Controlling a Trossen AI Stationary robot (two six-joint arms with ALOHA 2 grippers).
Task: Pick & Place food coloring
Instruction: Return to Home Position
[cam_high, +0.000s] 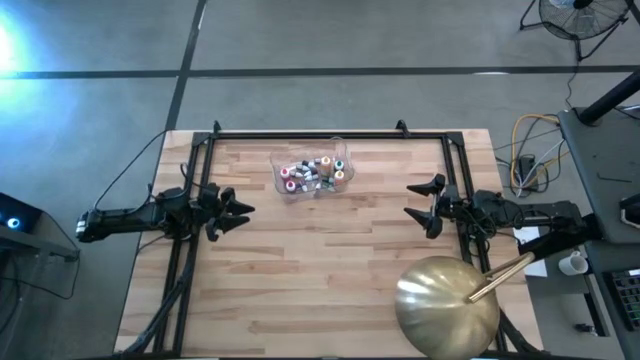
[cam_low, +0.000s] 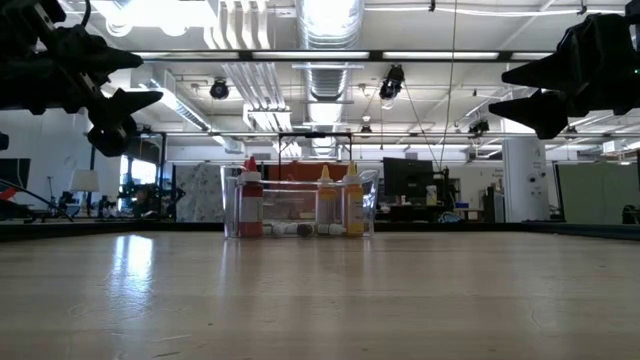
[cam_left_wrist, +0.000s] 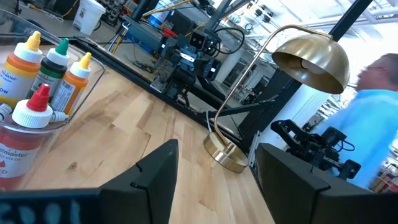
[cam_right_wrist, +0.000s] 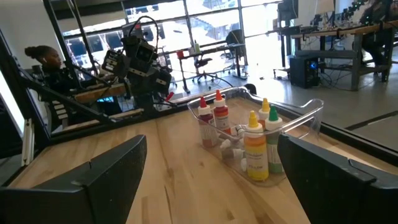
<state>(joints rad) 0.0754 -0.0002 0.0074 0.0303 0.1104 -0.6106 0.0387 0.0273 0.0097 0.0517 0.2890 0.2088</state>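
High view, wood table (cam_high: 330, 280), food coloring (cam_high: 311, 175); concrete floor (cam_high: 350, 40)

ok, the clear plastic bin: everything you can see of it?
The clear rectangular plastic bin sits upright, open-topped, near the far edge's middle on the light wooden table, clear of the left gripper and right gripper. Thin transparent walls, rounded rim. Inside: small food coloring bottles with red, yellow or green caps, some standing, some lying flat.

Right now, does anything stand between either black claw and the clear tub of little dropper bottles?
Nothing visible: bare wooden table lies between the left gripper, right gripper and the clear plastic tub holding small dropper bottles.
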